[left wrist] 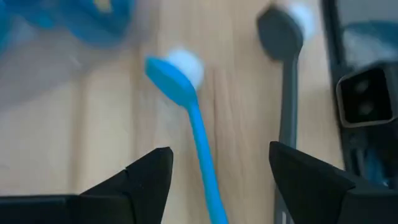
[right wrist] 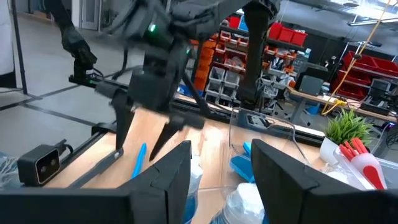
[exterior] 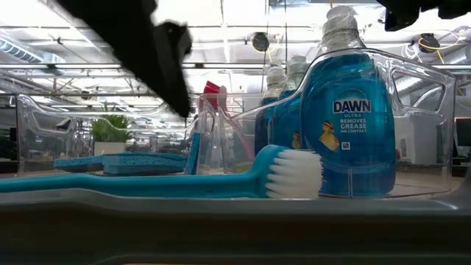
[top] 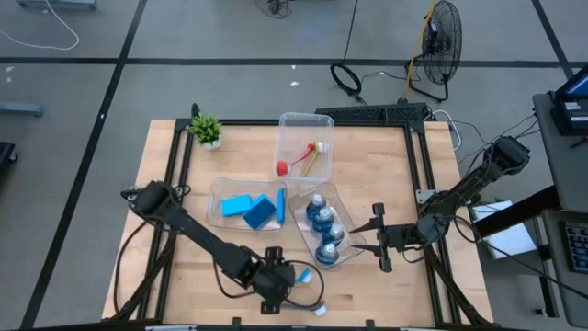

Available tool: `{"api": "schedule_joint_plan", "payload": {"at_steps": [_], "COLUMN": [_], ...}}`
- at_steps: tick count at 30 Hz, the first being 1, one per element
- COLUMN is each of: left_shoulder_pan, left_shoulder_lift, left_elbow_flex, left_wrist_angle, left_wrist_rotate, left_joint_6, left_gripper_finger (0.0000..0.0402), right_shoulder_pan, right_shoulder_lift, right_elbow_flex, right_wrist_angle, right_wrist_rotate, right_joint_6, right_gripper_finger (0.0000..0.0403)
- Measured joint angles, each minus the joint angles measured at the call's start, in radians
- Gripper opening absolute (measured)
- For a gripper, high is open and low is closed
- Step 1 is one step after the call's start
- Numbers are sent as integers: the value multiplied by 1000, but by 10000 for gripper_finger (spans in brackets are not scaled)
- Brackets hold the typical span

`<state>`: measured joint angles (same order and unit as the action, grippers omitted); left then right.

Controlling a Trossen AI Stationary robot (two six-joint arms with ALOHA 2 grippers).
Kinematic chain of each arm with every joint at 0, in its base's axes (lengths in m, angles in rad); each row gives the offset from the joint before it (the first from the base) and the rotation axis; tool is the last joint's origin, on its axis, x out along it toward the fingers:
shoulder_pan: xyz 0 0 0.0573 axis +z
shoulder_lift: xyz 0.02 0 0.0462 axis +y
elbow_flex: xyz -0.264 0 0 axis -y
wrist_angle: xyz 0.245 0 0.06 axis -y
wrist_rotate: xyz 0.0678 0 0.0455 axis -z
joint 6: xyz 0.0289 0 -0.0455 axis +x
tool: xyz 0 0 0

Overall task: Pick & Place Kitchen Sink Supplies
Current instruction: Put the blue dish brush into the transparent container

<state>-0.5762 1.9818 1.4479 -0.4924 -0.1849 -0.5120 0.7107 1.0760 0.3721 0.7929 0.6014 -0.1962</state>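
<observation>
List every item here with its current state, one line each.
Light-blue brush: flat on the table, between the open left claw fingers, ungripped.
Dark-grey brush: flat on the table beside it.
Bottles: in a clear bin.
Sponges: in a bin.
Red brush: in the far bin.
Right claw: open, empty, beside the bottle bin.

Left pincer (top: pixel 296 276) low at near edge, fingers apart, right pincer (top: pixel 377 237) hovering, parted

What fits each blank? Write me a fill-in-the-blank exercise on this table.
The thin long-handled brush between the fingers of the open left gripper is coloured ____.
The clear plastic bin nearest the right gripper holds blue-liquid ____ with white caps.
The left-hand bin holds flat blue rectangular ____.
Answers: light-blue; bottles; sponges.
</observation>
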Motion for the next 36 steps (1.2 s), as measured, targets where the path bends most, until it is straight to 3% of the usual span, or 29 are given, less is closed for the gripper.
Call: {"api": "schedule_joint_plan", "payload": {"at_steps": [17,30,36], "left_shoulder_pan": [85,105,88], "left_shoulder_lift": [66,55,58], "left_elbow_flex": [-25,-127,-130], "left_wrist_angle": [7,-45,-12], "left_wrist_rotate": [237,153,69], "left_joint_6": [-40,-89,-40], "left_gripper_finger": [264,262,222], "right_shoulder_pan": [-3,-5,-22], "right_shoulder_lift": [0,0,0], "right_elbow_flex": [0,0,0], "right_wrist_angle": [26,71,71], "right_wrist_rotate": [0,0,0], "right_joint_6": [-154,-266,-269], "right_gripper_finger": [155,155,155]}}
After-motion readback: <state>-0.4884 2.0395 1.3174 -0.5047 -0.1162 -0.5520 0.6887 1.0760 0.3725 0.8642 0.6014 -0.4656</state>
